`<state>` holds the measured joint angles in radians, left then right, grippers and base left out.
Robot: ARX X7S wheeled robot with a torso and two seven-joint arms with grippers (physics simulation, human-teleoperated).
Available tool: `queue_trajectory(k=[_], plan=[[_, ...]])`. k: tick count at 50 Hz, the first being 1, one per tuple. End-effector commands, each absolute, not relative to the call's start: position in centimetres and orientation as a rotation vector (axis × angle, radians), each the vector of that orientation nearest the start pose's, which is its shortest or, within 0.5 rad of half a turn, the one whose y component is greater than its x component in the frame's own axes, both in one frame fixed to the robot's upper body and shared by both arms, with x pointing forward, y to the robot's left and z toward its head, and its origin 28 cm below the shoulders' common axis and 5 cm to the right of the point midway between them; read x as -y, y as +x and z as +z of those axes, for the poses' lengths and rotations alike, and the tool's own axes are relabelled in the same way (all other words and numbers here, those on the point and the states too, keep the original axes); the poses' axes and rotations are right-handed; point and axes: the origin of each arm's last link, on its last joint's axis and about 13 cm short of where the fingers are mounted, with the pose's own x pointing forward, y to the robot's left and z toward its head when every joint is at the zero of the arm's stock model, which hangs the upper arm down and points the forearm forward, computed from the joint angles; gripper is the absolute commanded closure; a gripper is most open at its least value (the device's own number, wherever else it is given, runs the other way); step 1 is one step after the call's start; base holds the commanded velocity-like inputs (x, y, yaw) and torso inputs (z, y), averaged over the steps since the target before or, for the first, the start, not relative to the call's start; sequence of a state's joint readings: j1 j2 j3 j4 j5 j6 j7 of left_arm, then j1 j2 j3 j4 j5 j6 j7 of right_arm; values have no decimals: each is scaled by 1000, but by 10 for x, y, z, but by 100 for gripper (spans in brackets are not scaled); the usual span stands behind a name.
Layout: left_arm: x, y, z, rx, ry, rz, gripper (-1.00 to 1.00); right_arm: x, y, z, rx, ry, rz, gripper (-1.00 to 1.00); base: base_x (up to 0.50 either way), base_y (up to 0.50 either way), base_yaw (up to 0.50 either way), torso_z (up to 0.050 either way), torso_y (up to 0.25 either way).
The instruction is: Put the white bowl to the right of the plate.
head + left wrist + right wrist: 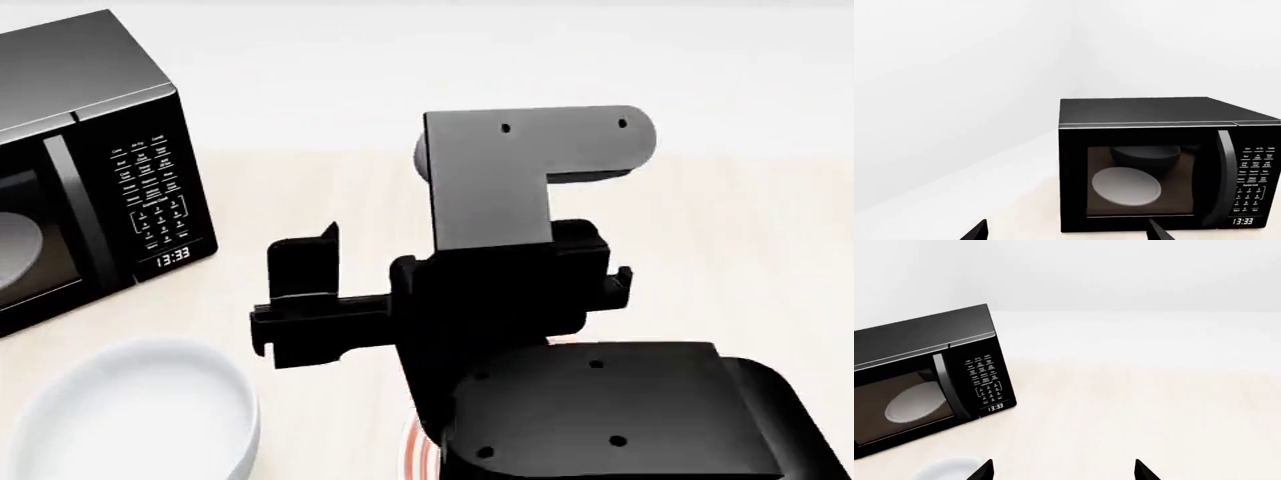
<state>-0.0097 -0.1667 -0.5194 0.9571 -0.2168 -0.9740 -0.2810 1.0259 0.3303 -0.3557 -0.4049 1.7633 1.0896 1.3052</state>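
The white bowl (pixel 127 420) is glossy, deep and round, and sits on the pale table near its front, in front of the microwave. A bit of its rim also shows in the right wrist view (pixel 944 470). Only a sliver of the plate (pixel 416 452), with its red rings, shows to the right of the bowl. A black arm (pixel 534 300) covers the remainder of the plate. My left gripper (pixel 1067 235) is open and empty, facing the microwave door. My right gripper (pixel 1064 474) is open and empty over bare table, with the bowl off to one side of it.
A black microwave (pixel 94 170) stands at the table's back left, door shut and clock reading 13:33. It also shows in the left wrist view (pixel 1161 165) and the right wrist view (pixel 927 375). Through its window I see a greyish turntable (pixel 1126 186). White walls stand behind the pale table (pixel 334 190).
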Motion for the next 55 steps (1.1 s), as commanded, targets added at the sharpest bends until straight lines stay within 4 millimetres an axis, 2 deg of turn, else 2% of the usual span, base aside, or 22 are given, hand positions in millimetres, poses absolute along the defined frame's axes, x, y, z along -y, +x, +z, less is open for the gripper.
queue_trajectory(k=[1,12,21,27,39,43,55], plan=[[-302,139,145,51,34,664,-100,20,234,300,-385,-3,328,-100,0,0,0,0,0],[-302,137,143,49,33,671,-100,-2,267,311,-537,5,337,-100,0,0,0,0,0],[-303,133,144,51,25,673,-100,-27,286,306,-640,37,323,-100,0,0,0,0,0],[-304,131,144,53,24,677,-100,-41,298,295,-729,92,285,-100,0,0,0,0,0],[-304,130,143,59,20,681,-100,-49,304,289,-797,142,298,-100,0,0,0,0,0],[-304,129,143,59,22,682,-100,-53,306,286,-790,127,241,-100,0,0,0,0,0],[-304,127,144,65,20,685,-100,-70,308,259,-808,55,105,-100,0,0,0,0,0]])
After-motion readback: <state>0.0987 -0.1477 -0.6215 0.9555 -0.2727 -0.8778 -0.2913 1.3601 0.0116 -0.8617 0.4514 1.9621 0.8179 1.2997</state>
